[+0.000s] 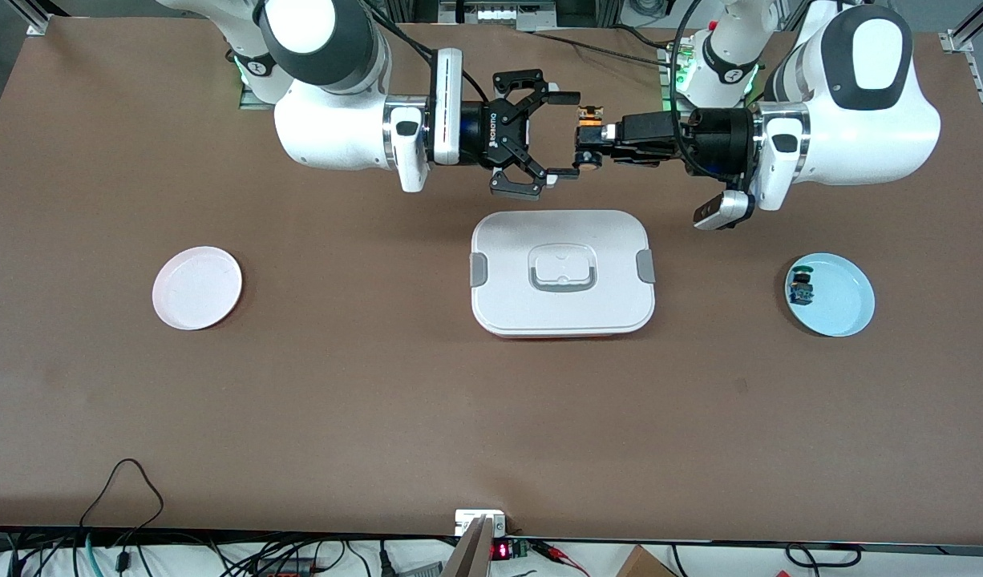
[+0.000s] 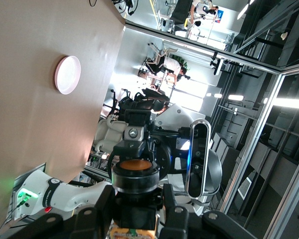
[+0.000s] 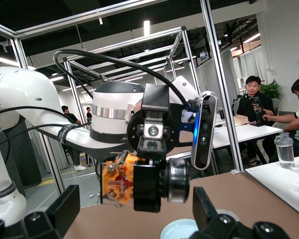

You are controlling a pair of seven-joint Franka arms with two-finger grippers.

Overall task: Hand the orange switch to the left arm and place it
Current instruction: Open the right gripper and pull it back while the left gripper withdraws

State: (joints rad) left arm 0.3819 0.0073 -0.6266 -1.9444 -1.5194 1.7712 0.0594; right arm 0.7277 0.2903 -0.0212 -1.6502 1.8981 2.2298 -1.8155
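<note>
My left gripper [image 1: 589, 138] is shut on the orange switch [image 1: 590, 120], a small black cylinder with an orange part, and holds it in the air above the table between the box [image 1: 499, 240] and the robots' bases. My right gripper [image 1: 568, 135] is open, its fingers spread either side of the switch without touching it. In the left wrist view the switch [image 2: 135, 179] sits between the left gripper's fingers [image 2: 92, 211]. In the right wrist view the switch [image 3: 139, 181] hangs between the right gripper's open fingers [image 3: 65, 204].
The white box with grey clips lies mid-table, nearer the front camera than both grippers. A pink plate [image 1: 197, 287] lies toward the right arm's end. A blue plate [image 1: 840, 304] holding a blue-green component [image 1: 801, 288] lies toward the left arm's end.
</note>
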